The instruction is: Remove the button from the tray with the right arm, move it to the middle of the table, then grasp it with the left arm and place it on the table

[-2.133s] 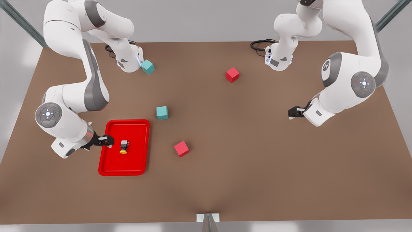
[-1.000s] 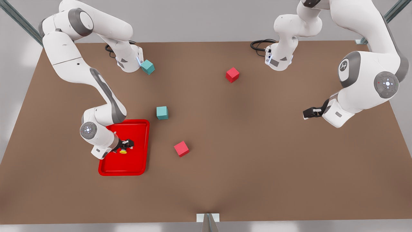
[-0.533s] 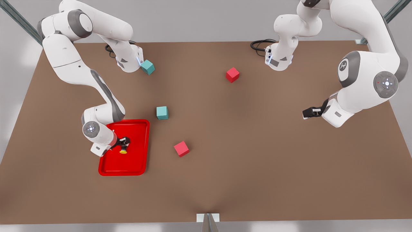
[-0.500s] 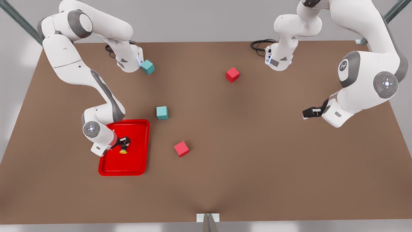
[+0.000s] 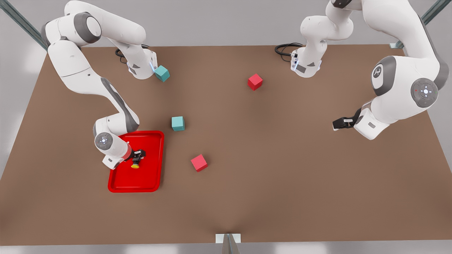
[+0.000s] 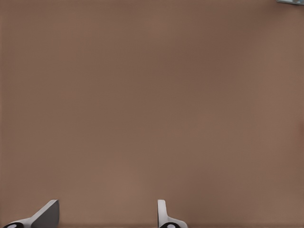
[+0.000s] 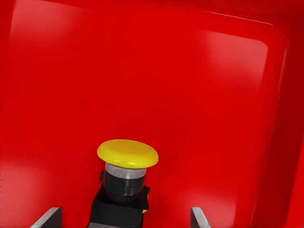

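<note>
The right gripper (image 5: pixel 138 155) was down inside the red tray (image 5: pixel 152 180), on the front view's left side of the brown table (image 5: pixel 247 190). Its two fingers (image 7: pixel 47 217) were spread apart, one on each side of the button (image 5: pixel 135 163). They did not seem to be pressing it. The button lay in the tray with its yellow cap pointing toward the near edge of the table. In the right wrist view the button (image 7: pixel 124 180) sat between the finger tips, with the tray (image 7: pixel 213 95) floor all around it.

The left gripper (image 5: pixel 338 124) waited far over on the front view's right side, above bare table, well apart from everything. Its fingers (image 6: pixel 164 216) were spread apart with nothing between them.

A teal cube (image 5: pixel 178 123) sat just past the tray's far right corner. Another teal cube (image 5: pixel 162 73) sat by the base of the right arm. One red cube (image 5: pixel 199 163) sat to the right of the tray, and another red cube (image 5: pixel 255 82) sat farther back.
</note>
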Available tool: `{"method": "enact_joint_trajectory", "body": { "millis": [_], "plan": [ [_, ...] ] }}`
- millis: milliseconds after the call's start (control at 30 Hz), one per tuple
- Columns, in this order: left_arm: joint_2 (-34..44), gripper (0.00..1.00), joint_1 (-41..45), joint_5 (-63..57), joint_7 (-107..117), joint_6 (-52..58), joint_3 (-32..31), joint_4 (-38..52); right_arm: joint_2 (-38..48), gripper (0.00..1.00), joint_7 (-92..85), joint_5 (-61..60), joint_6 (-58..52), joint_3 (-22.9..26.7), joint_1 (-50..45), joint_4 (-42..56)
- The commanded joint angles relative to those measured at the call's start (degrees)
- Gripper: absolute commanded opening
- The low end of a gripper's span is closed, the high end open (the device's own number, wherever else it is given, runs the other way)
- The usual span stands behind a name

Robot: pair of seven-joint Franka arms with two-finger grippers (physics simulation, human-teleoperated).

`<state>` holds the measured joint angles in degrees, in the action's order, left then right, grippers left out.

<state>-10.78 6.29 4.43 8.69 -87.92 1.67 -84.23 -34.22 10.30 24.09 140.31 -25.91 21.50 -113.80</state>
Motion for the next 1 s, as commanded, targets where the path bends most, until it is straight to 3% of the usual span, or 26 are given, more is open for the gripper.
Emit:
{"method": "enact_joint_trajectory", "body": {
  "millis": [0, 300, 367, 400, 633, 733, 967],
  "plan": [
    [0.1, 1.00, 0.0, 0.0, -0.2, 0.0, 0.0, 0.0, 0.1, 1.00, 6.5, -0.1, 0.1, 0.0, -0.1, 0.0],
    [0.1, 1.00, -0.1, 0.0, -0.2, 0.0, 0.0, 0.1, 0.1, 1.00, 6.5, -0.1, 0.1, -0.1, -0.2, -1.2],
    [0.1, 1.00, -0.1, 0.0, -0.2, 0.1, 0.0, 0.1, 0.1, 0.79, 6.4, -0.1, 0.1, -0.1, -0.3, -1.2],
    [0.1, 1.00, -0.1, 0.0, -0.2, 0.0, 0.0, 0.0, 0.2, 0.76, 6.4, -0.1, 0.1, -0.1, -0.3, -1.2],
    [0.1, 1.00, 0.0, 0.0, -0.2, 0.3, 0.0, 0.1, -0.8, 0.76, 6.5, 0.0, 0.9, -0.1, -0.6, -1.1],
    [0.1, 1.00, 0.0, 0.0, -0.2, 0.4, 0.0, 0.2, -0.9, 0.59, 6.4, 0.0, 0.9, -0.1, -0.6, -1.1],
    [0.1, 1.00, 0.0, 0.0, -0.2, 0.4, 0.0, 0.2, -0.1, 0.55, 6.3, -0.1, 0.4, -0.3, -0.3, -1.0]
  ]
}}
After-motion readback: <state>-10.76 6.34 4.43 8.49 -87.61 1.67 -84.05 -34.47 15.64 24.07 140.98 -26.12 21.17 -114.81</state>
